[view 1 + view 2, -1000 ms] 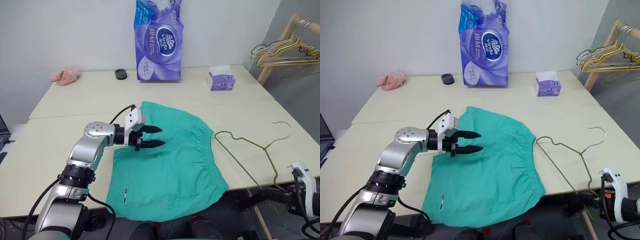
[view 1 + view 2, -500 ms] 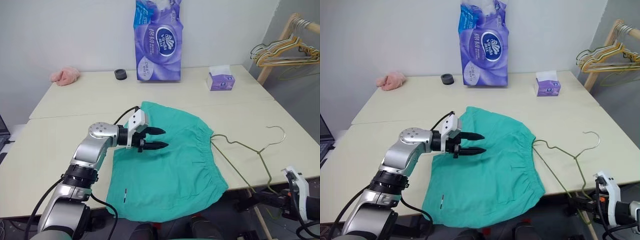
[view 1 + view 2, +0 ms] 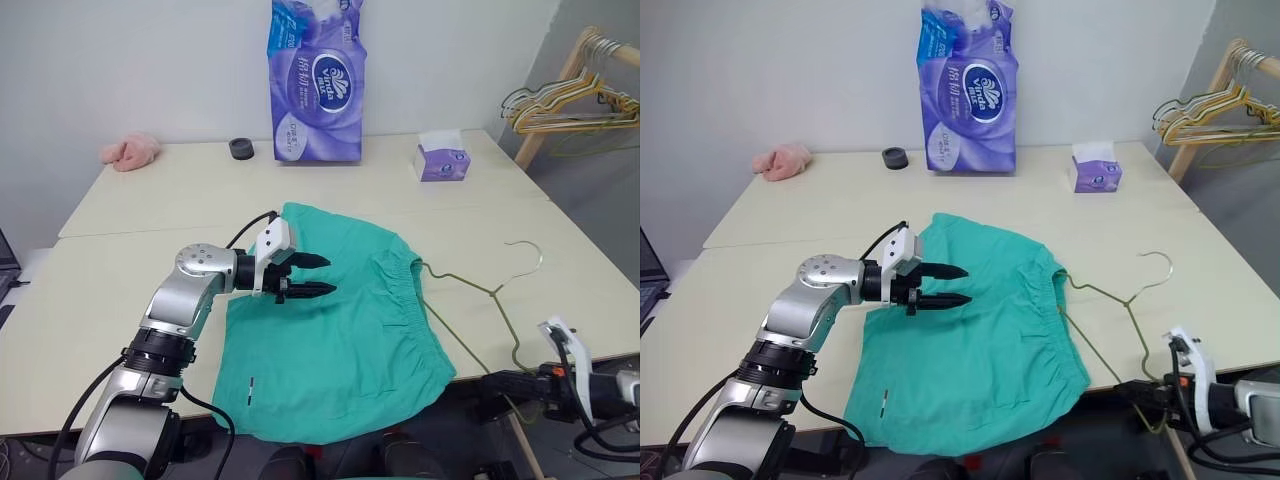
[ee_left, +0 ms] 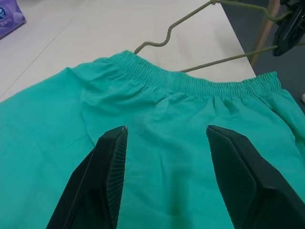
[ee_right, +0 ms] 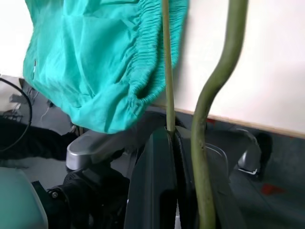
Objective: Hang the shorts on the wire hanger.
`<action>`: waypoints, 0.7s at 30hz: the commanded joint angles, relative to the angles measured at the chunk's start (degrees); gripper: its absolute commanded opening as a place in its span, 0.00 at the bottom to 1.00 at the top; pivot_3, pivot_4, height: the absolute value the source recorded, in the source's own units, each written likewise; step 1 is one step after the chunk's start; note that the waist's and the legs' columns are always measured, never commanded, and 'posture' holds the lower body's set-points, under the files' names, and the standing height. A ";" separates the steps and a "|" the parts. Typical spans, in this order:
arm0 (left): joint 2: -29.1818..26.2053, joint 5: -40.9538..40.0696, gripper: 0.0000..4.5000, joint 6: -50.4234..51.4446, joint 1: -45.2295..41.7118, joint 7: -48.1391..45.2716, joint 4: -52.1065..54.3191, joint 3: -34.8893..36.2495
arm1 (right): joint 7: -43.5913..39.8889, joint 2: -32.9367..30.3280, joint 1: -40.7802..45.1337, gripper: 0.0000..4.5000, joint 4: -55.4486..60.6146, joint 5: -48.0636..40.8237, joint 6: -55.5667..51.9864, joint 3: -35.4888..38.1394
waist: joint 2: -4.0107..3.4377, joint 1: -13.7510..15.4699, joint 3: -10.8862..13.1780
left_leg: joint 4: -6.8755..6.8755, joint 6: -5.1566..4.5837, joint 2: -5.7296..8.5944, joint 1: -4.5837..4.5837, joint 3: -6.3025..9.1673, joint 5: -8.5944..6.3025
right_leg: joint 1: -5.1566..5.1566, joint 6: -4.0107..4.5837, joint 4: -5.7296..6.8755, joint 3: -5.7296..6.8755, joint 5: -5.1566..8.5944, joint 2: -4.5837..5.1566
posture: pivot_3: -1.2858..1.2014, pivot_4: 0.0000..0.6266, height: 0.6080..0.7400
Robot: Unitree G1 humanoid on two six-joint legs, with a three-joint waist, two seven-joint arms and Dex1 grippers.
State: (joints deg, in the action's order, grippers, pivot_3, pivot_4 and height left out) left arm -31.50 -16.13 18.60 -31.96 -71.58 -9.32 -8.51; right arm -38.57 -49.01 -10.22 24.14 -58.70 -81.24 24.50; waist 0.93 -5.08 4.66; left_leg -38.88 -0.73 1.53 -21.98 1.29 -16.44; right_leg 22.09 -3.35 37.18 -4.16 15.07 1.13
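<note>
Teal shorts (image 3: 335, 330) lie flat on the counter (image 3: 120, 270). Left pincer (image 3: 312, 275) hovers wide above them; right pincer (image 3: 1138, 392) clamps the wire hanger (image 3: 470, 300) at the waistband. Risk: the wire snags elastic, dragging fabric off the edge.

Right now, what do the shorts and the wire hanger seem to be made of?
The shorts: thin teal woven fabric, matte, probably light cotton or synthetic; it wrinkles softly and gathers at the elastic waistband. The wire hanger: thin bent metal wire, apparently with an olive-gold coating; its line is slim and rigid.
</note>
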 commanded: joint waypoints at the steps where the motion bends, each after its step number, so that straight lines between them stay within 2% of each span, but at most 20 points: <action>1: -0.34 -0.83 0.62 -0.70 -0.89 0.92 1.31 1.57 | 1.69 0.25 3.94 0.00 -1.63 -0.54 -1.77 -1.40 | 0.00 0.02 0.00 | 0.00 0.00 0.00 -0.01 0.00 0.00 | 0.01 0.12 0.00 0.00 -0.07 0.00 | 0.45 0.10 1.00; 9: -0.15 -1.40 0.62 -0.57 -1.70 2.40 0.58 2.53 | 6.54 5.21 15.18 0.00 -8.09 -0.47 -5.86 -4.01 | -0.01 -0.12 0.00 | 0.00 0.00 0.00 -0.02 0.02 0.00 | 0.02 0.19 0.01 0.02 -0.11 0.00 | 0.45 0.10 1.00; 14: -0.09 -1.46 0.62 -1.02 -2.61 3.59 -1.10 3.88 | 8.50 7.07 20.69 0.00 -10.27 1.55 -4.83 -4.74 | -0.03 -0.04 -0.02 | -0.01 0.00 0.00 -0.01 0.00 0.00 | 0.04 0.21 0.04 0.02 -0.14 0.00 | 0.46 0.11 1.00; 21: 0.26 -2.29 0.62 0.75 -5.42 7.39 -5.00 7.34 | 8.12 5.57 25.22 0.00 -3.08 4.45 1.70 -7.80 | -0.04 0.02 -0.02 | 0.02 0.00 0.00 -0.14 0.06 -0.01 | 0.15 0.21 0.05 0.02 -0.15 0.01 | 0.46 0.11 1.00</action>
State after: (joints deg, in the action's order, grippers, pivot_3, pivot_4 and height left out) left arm -31.24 -17.02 18.83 -34.78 -65.75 -14.01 -4.01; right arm -29.91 -42.55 12.95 17.08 -54.38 -82.23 16.58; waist 0.89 -5.06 4.65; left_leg -38.87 -0.74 1.53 -22.11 1.38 -16.45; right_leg 22.25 -3.14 37.24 -4.13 14.92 1.13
